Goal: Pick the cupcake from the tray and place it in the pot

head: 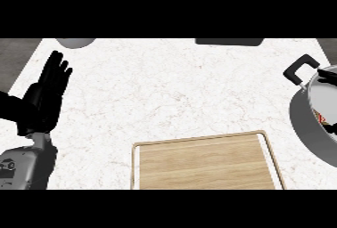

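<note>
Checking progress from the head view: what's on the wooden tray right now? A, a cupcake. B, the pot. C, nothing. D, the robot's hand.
C: the wooden tray shows only bare wood, the pot sits apart at the right edge, and the left hand rests open at the left.
</note>
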Available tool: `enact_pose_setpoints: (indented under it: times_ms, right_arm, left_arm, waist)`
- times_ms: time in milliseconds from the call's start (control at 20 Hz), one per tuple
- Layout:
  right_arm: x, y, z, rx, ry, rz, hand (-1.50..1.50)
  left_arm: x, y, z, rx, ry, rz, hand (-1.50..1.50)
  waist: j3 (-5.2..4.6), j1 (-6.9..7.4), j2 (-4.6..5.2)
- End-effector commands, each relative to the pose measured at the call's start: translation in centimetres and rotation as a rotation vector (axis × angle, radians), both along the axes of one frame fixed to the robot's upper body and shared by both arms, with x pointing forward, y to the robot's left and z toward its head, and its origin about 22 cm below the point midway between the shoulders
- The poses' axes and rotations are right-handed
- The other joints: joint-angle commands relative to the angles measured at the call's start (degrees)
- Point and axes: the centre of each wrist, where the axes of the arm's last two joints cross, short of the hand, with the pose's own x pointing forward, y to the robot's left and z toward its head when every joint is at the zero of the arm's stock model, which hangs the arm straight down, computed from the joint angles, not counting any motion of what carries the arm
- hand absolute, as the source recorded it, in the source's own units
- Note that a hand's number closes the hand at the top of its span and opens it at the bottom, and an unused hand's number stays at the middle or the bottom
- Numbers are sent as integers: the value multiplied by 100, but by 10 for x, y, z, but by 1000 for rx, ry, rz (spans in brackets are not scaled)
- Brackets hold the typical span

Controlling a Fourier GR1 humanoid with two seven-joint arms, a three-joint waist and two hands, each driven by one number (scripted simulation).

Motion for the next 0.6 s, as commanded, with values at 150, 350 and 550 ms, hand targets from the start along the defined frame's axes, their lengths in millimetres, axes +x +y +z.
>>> enact_pose_setpoints:
  times_ms: [150,350,550]
  right_arm:
    - [-1,-28,34,336,35,87,-150]
    - [-18,-49,42,351,52,58,-150]
    - [-20,-60,68,348,59,51,-150]
  left_arm:
    - [-1,-2,-4,0,-8,-18,0]
    - [-2,7,0,10,-13,-10,0]
    - [-4,-1,-3,-12,-6,-21,0]
  waist:
    - [6,30,38]
    - [27,48,63]
    - [34,99,64]
